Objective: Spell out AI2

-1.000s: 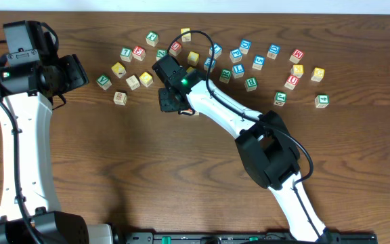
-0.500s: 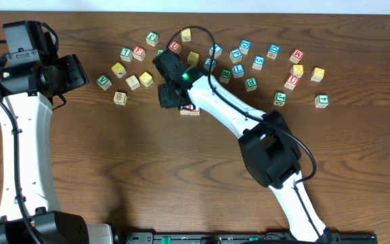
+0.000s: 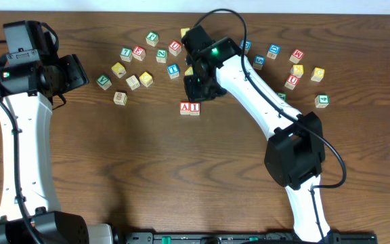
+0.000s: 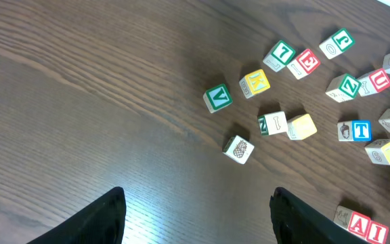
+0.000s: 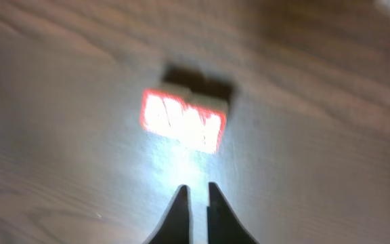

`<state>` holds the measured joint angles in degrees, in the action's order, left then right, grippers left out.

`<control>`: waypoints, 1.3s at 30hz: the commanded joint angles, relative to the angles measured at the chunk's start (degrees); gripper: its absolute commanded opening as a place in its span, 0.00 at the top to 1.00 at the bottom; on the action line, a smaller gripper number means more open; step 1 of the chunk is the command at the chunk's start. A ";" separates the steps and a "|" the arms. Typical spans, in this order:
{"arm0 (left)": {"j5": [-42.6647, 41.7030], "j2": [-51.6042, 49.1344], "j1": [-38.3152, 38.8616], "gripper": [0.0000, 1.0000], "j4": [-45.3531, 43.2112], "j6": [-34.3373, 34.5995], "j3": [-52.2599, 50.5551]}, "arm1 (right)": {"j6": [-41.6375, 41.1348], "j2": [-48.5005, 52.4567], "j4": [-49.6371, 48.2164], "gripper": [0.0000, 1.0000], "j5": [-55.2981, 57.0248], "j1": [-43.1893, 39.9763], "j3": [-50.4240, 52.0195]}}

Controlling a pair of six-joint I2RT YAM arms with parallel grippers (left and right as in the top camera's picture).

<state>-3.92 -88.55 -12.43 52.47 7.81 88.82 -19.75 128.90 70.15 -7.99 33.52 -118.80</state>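
- A cube (image 3: 185,107) and I cube (image 3: 194,108) touch side by side, mid-desk (image 3: 114,169). I cannot pick out the 2 among the loose cubes (image 3: 273,51) farther off.
- Right tool (image 3: 196,93) is closed and empty, just beyond the pair. Left tool (image 4: 196,198) is open and empty, far left.
- Cubes look like light, rigid wood. I judge pinching opposite flat sides best.
- Bare desk lies right of I. The far scatter is crowded.

table (image 3: 134,176): dark brown wood, clear grain, smooth, faint sheen | A cube (image 3: 185,108), I cube (image 3: 195,108): pale wood, red-painted faces, matt | other cubes (image 4: 301,126): same pale wood, coloured paint, some bare sides | arms (image 3: 17,156): glossy white plastic shells, matt black joints | left fingers (image 4: 107,218): black, matt
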 commanded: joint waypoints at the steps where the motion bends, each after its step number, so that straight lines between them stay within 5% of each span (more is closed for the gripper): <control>1: 0.52 -0.17 0.00 0.33 -0.17 -0.31 0.50 | 3.30 -0.63 1.53 0.99 0.85 0.72 3.43; 10: 0.50 -0.17 0.00 0.33 -0.24 -0.28 0.50 | 2.60 -0.63 -4.22 0.99 2.03 1.40 12.55; 39: 0.50 -0.17 0.00 0.32 -0.22 -0.31 0.50 | -1.01 -0.63 -14.69 0.99 12.63 8.15 16.65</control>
<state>-3.92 -88.55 -12.43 52.27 7.84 88.82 -19.51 128.92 55.99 3.01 41.12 -102.50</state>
